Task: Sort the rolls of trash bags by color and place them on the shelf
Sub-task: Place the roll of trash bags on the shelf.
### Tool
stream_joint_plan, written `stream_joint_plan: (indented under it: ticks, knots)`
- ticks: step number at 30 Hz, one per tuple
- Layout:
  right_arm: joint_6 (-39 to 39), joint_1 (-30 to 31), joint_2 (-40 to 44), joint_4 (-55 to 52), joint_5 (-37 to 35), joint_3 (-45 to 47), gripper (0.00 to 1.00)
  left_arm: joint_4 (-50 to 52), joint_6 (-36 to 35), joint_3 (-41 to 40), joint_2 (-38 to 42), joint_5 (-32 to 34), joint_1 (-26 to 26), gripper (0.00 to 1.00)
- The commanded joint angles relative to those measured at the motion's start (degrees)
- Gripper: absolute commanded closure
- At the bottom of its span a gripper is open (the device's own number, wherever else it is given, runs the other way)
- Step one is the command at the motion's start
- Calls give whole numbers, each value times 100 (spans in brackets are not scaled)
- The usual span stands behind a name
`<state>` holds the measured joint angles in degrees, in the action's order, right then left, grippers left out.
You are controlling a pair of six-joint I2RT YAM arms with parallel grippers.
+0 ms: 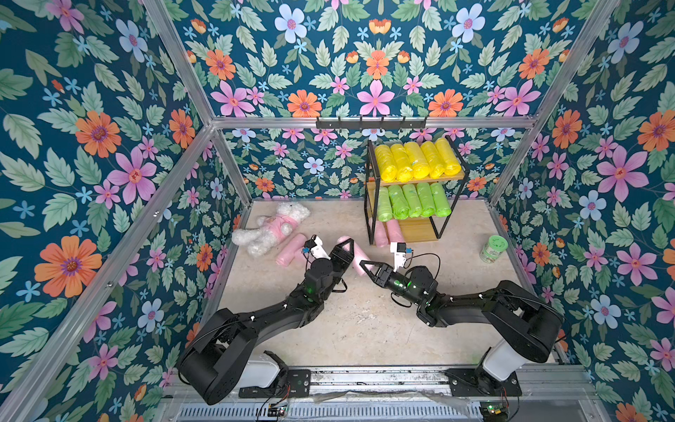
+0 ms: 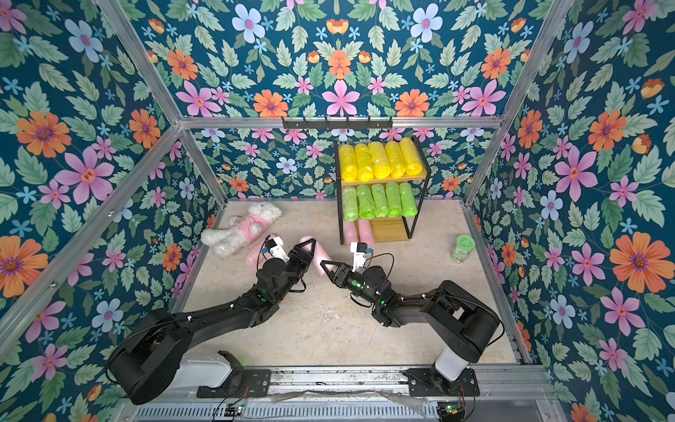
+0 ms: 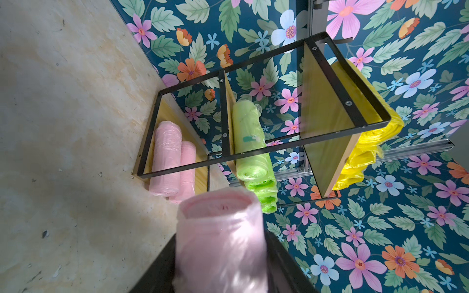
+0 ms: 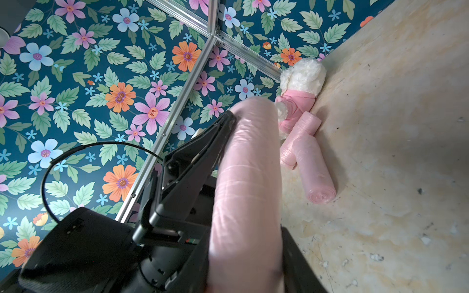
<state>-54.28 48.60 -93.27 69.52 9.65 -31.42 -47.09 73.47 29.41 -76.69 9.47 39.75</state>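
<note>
Shows pink roll (image 4: 246, 165) gripped in narrow jaws of right gripper (image 1: 365, 266), long axis running ahead of them; far end between jaws of left gripper (image 1: 349, 245), hold unclear. Shelf (image 1: 416, 232) nearer right arm, beside its jaws.

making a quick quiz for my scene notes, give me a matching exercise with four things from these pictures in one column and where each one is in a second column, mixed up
Things
1. yellow rolls
2. green rolls
3. plush toy
4. jar

Places
A. standing alone on the table, apart from the shelf
B. top board of the shelf
C. lying on the table beside pink rolls
D. middle board of the shelf

Pairs: 1-B, 2-D, 3-C, 4-A
</note>
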Motion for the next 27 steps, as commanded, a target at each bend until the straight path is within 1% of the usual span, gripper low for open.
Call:
stream_joint_plan:
  ticks: [1, 5, 10, 13, 17, 22, 27]
  knots:
    - [117, -69, 137, 45, -123, 63, 70, -95, -137, -36, 4, 7, -2, 33]
    - [179, -212, 245, -154, -120, 131, 71, 16, -307, -110, 29, -45, -2, 23]
    - [332, -298, 521, -565, -263, 223, 72, 453, -564, -110, 119, -203, -2, 13]
    - [420, -324, 713, -842, -396, 257, 73, 504, -740, -181, 205, -242, -2, 11]
    - [489, -440, 938, -1045, -495, 329, 73, 975, -1143, -55, 365, -365, -11, 8]
    - [566, -637, 1193, -1286, -430, 408, 74, 1354, -1514, -30, 555, -352, -20, 4]
    - [851, -880, 1601, -1929, -318, 432, 75, 1520, -1796, -67, 620, -277, -92, 1]
